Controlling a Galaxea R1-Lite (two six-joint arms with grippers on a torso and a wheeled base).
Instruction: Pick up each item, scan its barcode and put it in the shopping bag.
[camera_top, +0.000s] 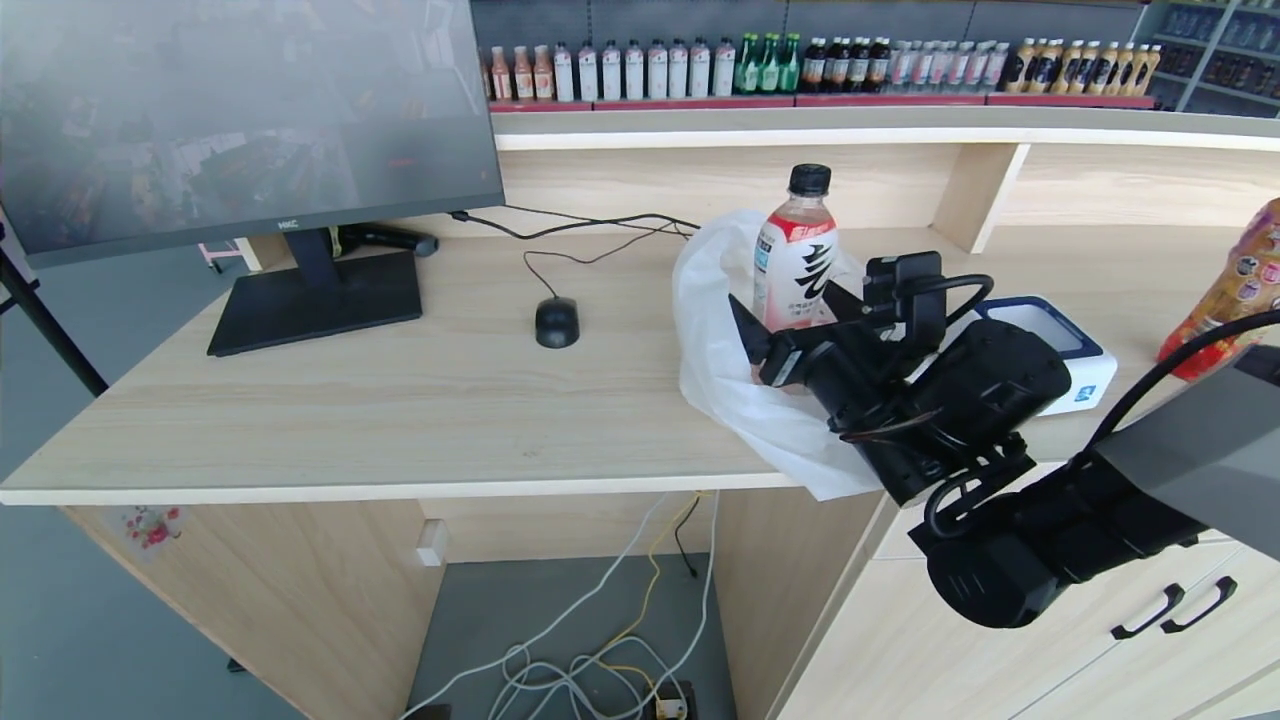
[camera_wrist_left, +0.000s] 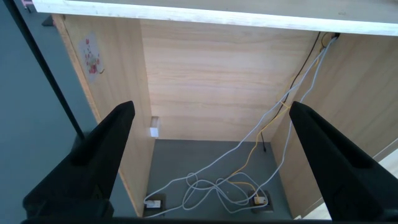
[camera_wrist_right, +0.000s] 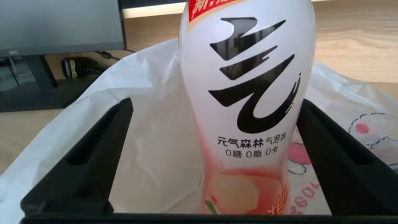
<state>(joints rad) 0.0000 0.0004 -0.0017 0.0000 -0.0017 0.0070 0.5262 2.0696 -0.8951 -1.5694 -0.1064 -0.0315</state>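
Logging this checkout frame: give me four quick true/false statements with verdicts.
1. The bottle stands upright between the right gripper's jaws. True.
2. The white bag hangs from the monitor. False: it lies on the counter, at the bottle.
3. The mouse sits between monitor and bag. True.
4. The left gripper holds a bottle. False: its jaws are open, with nothing between them.

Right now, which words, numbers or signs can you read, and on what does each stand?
"0糖 0脂 0卡": small black line on the bottle label.
Brand characters just above it, and a large brush-style mark: brand name, not quoted.
Monitor bezel: a small brand logo, not quoted.
Pack at the counter's right end: too blurred.
Shelf bottles: too small.
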